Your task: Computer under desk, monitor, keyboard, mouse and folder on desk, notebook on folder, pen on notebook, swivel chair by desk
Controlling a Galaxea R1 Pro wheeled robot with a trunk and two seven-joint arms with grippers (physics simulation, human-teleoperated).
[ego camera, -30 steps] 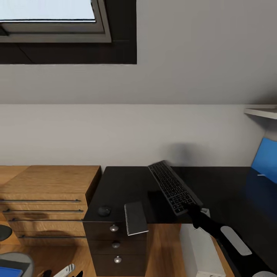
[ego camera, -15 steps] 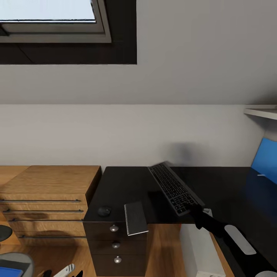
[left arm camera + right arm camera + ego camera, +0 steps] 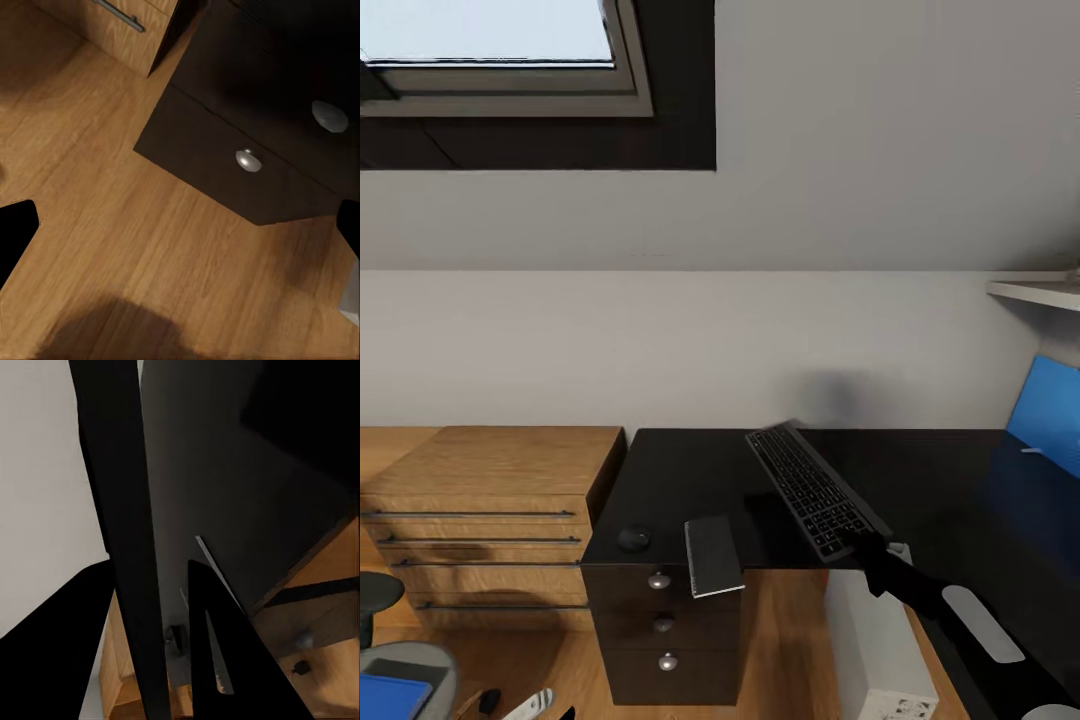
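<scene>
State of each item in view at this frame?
keyboard: tilted, near end gripped by right gripper
notebook: flat, overhanging desk front edge
mouse: resting on desk
drawers: shut
folder: on chair seat
left gripper: open

A: What's cut off in the head view?

B: The blue folder (image 3: 388, 696) and grey chair (image 3: 405, 668) at eight o'clock run past the edge. The monitor (image 3: 1048, 415) at three o'clock shows just a blue sliver. The grey computer (image 3: 882, 650) at five o'clock loses its base.

A: And the right hand (image 3: 857, 543)?

B: It covers the keyboard's (image 3: 810, 488) near corner, so the grip itself is hidden. The dark lump (image 3: 634, 538) on the surface (image 3: 680, 480) is the mouse.
</scene>
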